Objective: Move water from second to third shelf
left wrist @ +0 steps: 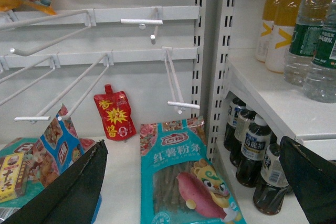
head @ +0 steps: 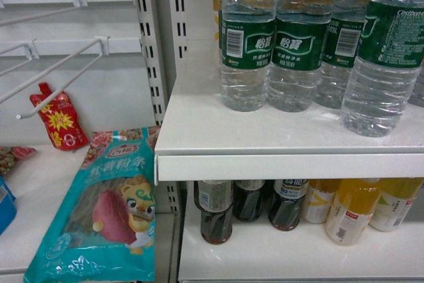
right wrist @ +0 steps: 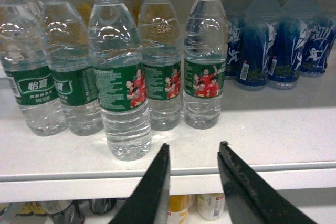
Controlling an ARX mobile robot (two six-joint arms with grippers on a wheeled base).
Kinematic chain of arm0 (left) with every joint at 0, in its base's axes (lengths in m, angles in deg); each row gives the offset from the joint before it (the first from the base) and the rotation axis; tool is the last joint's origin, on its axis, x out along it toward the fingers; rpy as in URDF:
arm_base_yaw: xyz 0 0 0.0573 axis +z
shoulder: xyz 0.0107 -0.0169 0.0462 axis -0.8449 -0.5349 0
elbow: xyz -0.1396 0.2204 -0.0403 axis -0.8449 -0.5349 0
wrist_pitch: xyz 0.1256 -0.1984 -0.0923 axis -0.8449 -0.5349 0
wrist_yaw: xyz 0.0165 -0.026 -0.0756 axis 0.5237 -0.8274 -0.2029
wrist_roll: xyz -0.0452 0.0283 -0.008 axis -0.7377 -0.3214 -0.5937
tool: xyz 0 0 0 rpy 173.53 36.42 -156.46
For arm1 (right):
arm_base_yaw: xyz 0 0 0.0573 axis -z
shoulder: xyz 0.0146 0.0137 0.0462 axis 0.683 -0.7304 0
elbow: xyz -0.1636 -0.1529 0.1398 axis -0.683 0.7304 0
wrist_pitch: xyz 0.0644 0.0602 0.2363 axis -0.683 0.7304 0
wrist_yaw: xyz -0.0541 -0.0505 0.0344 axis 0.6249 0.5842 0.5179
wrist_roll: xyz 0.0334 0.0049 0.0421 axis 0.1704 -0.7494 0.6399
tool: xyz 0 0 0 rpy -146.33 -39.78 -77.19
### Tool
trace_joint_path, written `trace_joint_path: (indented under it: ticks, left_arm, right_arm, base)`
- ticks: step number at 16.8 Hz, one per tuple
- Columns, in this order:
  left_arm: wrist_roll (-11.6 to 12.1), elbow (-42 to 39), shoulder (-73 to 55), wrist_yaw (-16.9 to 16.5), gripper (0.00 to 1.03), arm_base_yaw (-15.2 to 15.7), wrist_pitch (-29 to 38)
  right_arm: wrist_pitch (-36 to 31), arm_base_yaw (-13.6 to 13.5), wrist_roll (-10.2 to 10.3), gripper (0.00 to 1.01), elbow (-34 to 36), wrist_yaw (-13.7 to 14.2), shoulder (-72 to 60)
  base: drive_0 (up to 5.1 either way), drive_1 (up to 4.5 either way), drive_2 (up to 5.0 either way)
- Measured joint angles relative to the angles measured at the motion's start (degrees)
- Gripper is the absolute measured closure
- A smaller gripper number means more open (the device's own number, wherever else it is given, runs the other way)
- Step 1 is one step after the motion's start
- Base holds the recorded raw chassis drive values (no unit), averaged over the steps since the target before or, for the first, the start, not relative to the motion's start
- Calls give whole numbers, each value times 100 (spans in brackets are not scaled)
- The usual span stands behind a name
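Note:
Several water bottles (head: 298, 44) with green labels stand in a row on the white shelf (head: 278, 164). One water bottle (right wrist: 119, 87) stands forward of the others, near the shelf's front edge. My right gripper (right wrist: 195, 145) is open and empty, level with the shelf lip (right wrist: 262, 179), just right of that forward bottle and short of it. My left gripper (left wrist: 192, 142) is open wide and holds nothing, held back in front of a teal snack bag (left wrist: 184, 177). Neither gripper shows in the head view.
Blue-labelled bottles (right wrist: 273, 45) stand right of the water. On the shelf below are dark bottles (head: 216, 213) and yellow drink bottles (head: 351, 210). White peg hooks (left wrist: 176, 85) jut out on the left, with a red pouch (left wrist: 115, 114) against the back panel.

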Motion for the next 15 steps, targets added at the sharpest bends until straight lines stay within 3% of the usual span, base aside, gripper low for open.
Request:
trace_joint_path:
  ticks: [1, 2, 3, 5, 15]
  left_arm:
    - [-2, 0, 0, 2, 5, 0, 2]
    - [0, 0, 0, -2, 5, 0, 2]
    - [-2, 0, 0, 2, 5, 0, 0]
    - [0, 0, 0, -2, 5, 0, 2]
    - [-2, 0, 0, 0, 5, 0, 2]
  right_arm:
    - [20, 57, -2, 79, 144, -142, 170]
    - [55, 485, -9, 91, 278, -599, 378]
    - [79, 667, -22, 99, 354, -566, 509]
    - [192, 603, -7, 99, 501, -671, 737]
    - [822, 610, -9, 99, 990, -667, 1954]
  base:
    - [0, 0, 0]
    - [0, 0, 0]
    - [0, 0, 0]
    - [0, 0, 0]
    - [0, 0, 0]
